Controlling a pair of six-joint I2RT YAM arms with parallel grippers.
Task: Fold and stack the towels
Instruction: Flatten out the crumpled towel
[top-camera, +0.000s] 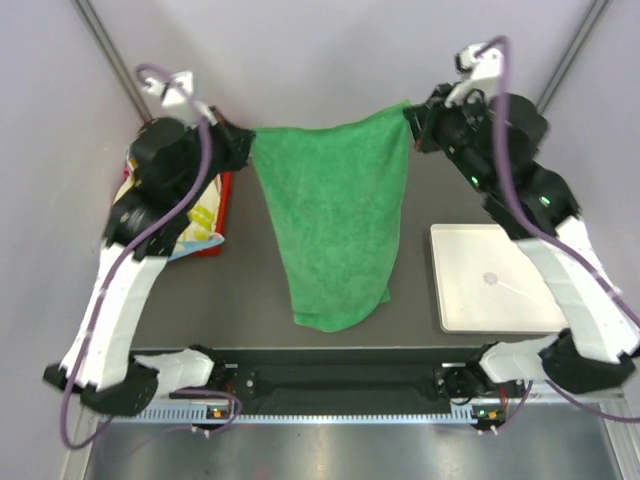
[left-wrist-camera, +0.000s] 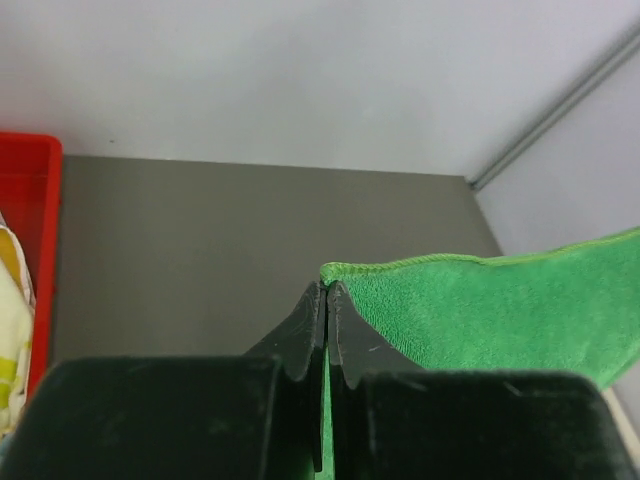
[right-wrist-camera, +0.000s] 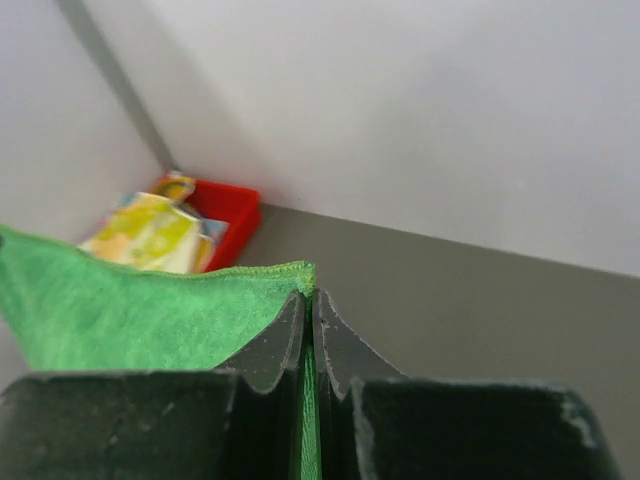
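Observation:
A plain green towel (top-camera: 338, 215) hangs stretched between my two grippers above the grey table, its lower end resting near the front edge. My left gripper (top-camera: 248, 140) is shut on its top left corner; the left wrist view shows the green towel (left-wrist-camera: 500, 310) pinched at my left gripper (left-wrist-camera: 327, 288). My right gripper (top-camera: 412, 118) is shut on the top right corner; the right wrist view shows the green towel (right-wrist-camera: 130, 310) clamped at my right gripper (right-wrist-camera: 308, 297). Other patterned towels (top-camera: 200, 220) lie in the red bin, partly hidden by my left arm.
A red plastic bin (top-camera: 222, 205) stands at the left, also in the right wrist view (right-wrist-camera: 225, 215) and the left wrist view (left-wrist-camera: 30, 200). A white flat tray (top-camera: 490, 278) lies at the right. Walls close in behind.

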